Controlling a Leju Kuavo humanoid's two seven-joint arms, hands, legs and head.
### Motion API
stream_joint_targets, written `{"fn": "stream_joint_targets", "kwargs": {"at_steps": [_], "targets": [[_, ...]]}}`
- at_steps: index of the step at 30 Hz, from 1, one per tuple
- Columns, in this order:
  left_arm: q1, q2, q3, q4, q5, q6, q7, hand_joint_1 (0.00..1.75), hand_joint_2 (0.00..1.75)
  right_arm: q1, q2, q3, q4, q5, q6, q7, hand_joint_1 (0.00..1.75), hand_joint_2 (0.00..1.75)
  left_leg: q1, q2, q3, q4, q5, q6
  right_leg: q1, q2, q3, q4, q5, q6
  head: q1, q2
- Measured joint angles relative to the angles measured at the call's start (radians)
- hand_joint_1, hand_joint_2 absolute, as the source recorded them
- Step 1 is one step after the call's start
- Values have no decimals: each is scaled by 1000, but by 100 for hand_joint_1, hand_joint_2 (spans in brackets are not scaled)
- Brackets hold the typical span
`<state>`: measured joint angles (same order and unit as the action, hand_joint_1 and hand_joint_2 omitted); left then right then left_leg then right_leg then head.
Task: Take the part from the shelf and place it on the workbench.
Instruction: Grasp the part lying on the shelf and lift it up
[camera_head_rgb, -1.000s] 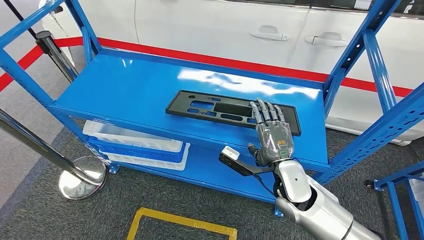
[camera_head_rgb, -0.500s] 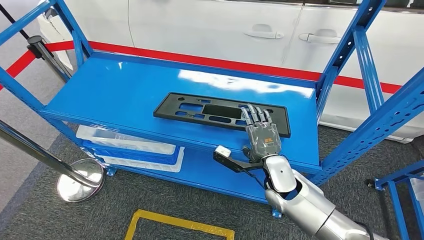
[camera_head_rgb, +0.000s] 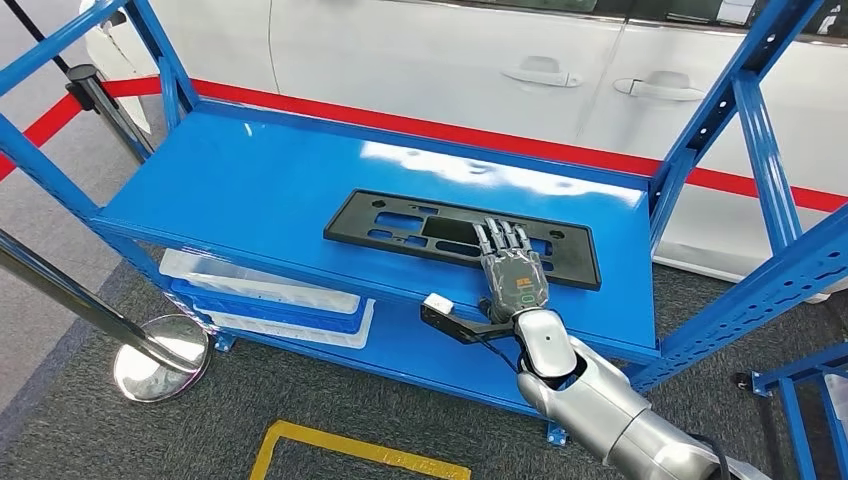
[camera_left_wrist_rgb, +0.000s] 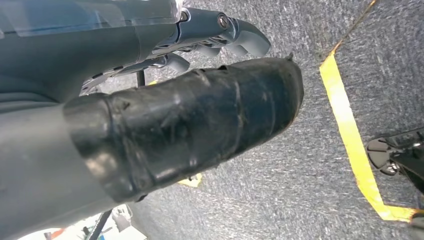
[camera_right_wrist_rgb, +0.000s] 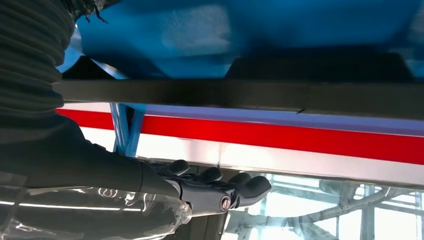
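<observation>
A long flat black part (camera_head_rgb: 410, 224) with several cut-outs lies on the blue shelf (camera_head_rgb: 240, 180) near its front edge. My right hand (camera_head_rgb: 511, 277) reaches in from below, palm down. Its straight fingers (camera_head_rgb: 499, 240) lie over the part's near edge, right of its middle, and grip nothing. In the right wrist view the part (camera_right_wrist_rgb: 250, 95) is a dark bar across the picture, and the right hand (camera_right_wrist_rgb: 210, 189) is stretched out flat, apart from it. My left hand (camera_left_wrist_rgb: 190, 110) hangs over the grey floor with nothing in it.
White and blue bins (camera_head_rgb: 270, 295) sit on the lower shelf at the left. Blue uprights (camera_head_rgb: 735, 125) frame the rack's right side. A white car (camera_head_rgb: 450, 50) and a red stripe stand behind. A chrome post base (camera_head_rgb: 162, 355) and yellow floor tape (camera_head_rgb: 350, 448) are on the carpet.
The view has swayed slightly. My right hand has slid a little leftward along the part and its fingers now reach a little less far over it. The part has not moved.
</observation>
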<state>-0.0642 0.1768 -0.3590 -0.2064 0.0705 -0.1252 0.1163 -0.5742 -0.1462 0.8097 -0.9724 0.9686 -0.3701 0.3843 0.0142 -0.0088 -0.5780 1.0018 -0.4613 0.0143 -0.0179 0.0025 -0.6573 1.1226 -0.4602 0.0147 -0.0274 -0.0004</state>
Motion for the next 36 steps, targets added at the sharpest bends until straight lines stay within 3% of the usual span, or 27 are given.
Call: {"fn": "stream_joint_targets", "kwargs": {"at_steps": [2, 6, 7, 10, 11, 17, 19, 32, 33, 36], "targets": [[0, 0, -3, 0, 0, 0, 0, 0, 0, -8, 8, 3, 17, 0, -4, 0, 0, 175, -2, 0, -6, 11, -8, -11, 3, 1, 27, -59, 11, -9, 0, 0], [-1, 0, -5, 0, -1, -1, -2, 0, 0, -20, 24, 7, 39, 1, -14, -2, 0, 175, 0, 2, -4, 21, -17, -29, 5, 6, 42, -75, 3, -29, -1, 0], [-1, 0, -5, 0, -2, -1, -3, 0, 0, -24, 28, 8, 47, 0, -16, -3, 0, 175, -1, 2, -4, 24, -8, -22, 5, 6, 48, -78, 2, -31, -4, 0], [-3, 4, -8, 0, -6, -2, -5, 0, 0, -33, 44, 9, 74, -1, -22, -7, 0, 175, -2, 4, 9, 10, -4, 28, 14, 8, 53, -77, -2, -34, -9, 0], [-3, 5, -10, 0, -7, -2, -7, 0, 0, -36, 50, 10, 83, -2, -24, -10, 0, 175, -1, 4, 14, 5, -14, 30, 16, 8, 53, -77, -2, -35, -9, 0], [-1, 5, -15, 0, -9, -4, -12, 0, 0, -64, 85, 12, 142, -5, -25, -20, 0, 175, 6, 5, 18, -7, -10, -18, 19, 7, 52, -76, -2, -36, -9, 0], [-1, 5, -16, 0, -8, -4, -13, 0, 0, -71, 98, 14, 160, -5, -25, -24, 0, 175, 7, 5, 19, -8, -10, -29, 19, 7, 52, -76, -2, -36, -9, 0], [-1, 4, -21, 0, 7, -2, -12, 0, 0, -96, 205, 59, 240, 14, -33, -65, 0, 175, 6, 5, 19, -9, -10, -35, 18, 6, 58, -85, 0, -37, -8, 0], [-1, 4, -21, 0, 9, -2, -12, 0, 0, -97, 213, 63, 244, 14, -32, -68, 3, 175, 6, 5, 19, -9, -10, -35, 18, 6, 58, -85, 0, -37, -8, 0], [-1, 4, -21, 0, 14, -1, -13, 0, 0, -99, 235, 71, 255, 14, -26, -72, 102, 175, 6, 5, 19, -9, -11, -35, 18, 6, 58, -86, 0, -37, -8, 0]]}}
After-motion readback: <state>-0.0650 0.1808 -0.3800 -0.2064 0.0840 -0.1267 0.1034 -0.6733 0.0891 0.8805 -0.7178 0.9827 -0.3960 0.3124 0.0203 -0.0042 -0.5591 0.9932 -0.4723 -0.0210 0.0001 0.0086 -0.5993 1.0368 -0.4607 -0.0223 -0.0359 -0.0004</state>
